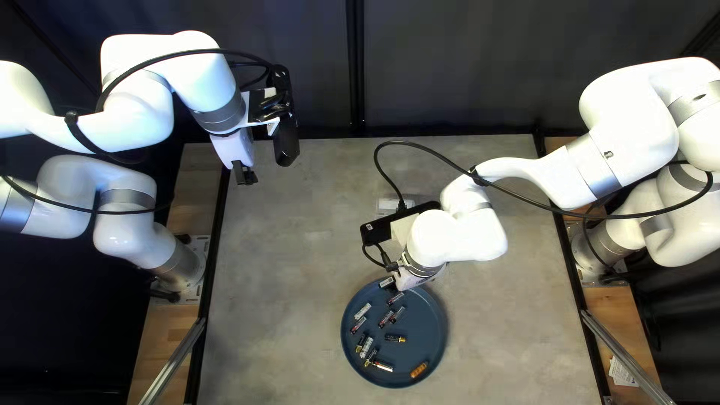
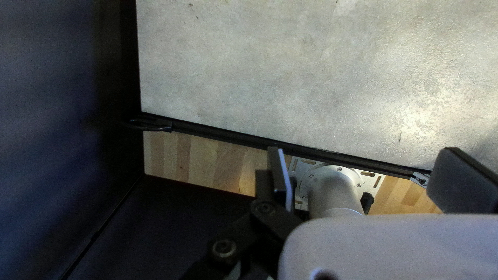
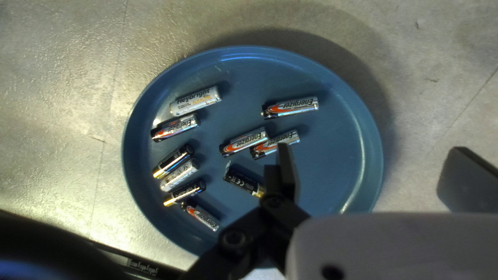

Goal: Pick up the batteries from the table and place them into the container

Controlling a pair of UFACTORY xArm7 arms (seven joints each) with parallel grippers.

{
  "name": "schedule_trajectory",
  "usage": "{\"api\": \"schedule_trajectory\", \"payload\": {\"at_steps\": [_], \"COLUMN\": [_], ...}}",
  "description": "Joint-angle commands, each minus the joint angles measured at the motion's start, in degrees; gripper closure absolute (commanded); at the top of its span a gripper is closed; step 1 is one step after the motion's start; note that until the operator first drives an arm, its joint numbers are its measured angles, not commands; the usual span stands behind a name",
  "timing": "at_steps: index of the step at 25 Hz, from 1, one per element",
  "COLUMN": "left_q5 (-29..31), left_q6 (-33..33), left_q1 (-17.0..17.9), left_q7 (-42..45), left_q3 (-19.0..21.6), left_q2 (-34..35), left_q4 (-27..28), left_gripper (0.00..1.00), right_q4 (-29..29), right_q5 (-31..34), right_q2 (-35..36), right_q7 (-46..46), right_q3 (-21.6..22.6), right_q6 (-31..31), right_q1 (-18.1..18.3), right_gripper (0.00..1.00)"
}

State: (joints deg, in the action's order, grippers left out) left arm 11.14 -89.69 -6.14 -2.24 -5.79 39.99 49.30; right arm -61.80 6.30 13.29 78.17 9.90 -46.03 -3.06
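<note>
A round blue tray stands toward the near edge of the top left view, with several batteries lying scattered in it, one of them an orange battery. My right gripper hangs over the tray's far rim. From the right wrist, the tray holds silver, red and black batteries; my right gripper is open, one finger over the tray beside a black battery. My left gripper is raised by the table's far left corner; in its wrist view the gripper is open and empty.
A pale object lies partly hidden behind my right arm's wrist. Black rails edge the table's sides. My left arm's base shows beyond the left gripper's fingers. A dark curtain hangs behind the table.
</note>
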Motion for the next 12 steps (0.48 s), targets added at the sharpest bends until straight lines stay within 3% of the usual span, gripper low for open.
{"api": "schedule_trajectory", "payload": {"at_steps": [1,6,12], "left_q5": [0.0,0.0,0.0], "left_q6": [0.0,0.0,0.0], "left_q1": [0.0,0.0,0.0], "left_q7": [0.0,0.0,0.0], "left_q3": [0.0,0.0,0.0], "left_q2": [0.0,0.0,0.0], "left_q4": [0.0,0.0,0.0], "left_gripper": [0.0,0.0,0.0], "right_q4": [-2.4,-2.4,-2.1], "right_q5": [4.9,7.3,7.7], "right_q2": [4.3,5.1,5.3], "right_q7": [-4.4,-9.8,-11.3], "right_q3": [2.6,5.4,5.8], "right_q6": [2.4,4.6,5.1], "right_q1": [-3.9,-6.2,-6.3], "right_gripper": [0.0,0.0,0.0]}}
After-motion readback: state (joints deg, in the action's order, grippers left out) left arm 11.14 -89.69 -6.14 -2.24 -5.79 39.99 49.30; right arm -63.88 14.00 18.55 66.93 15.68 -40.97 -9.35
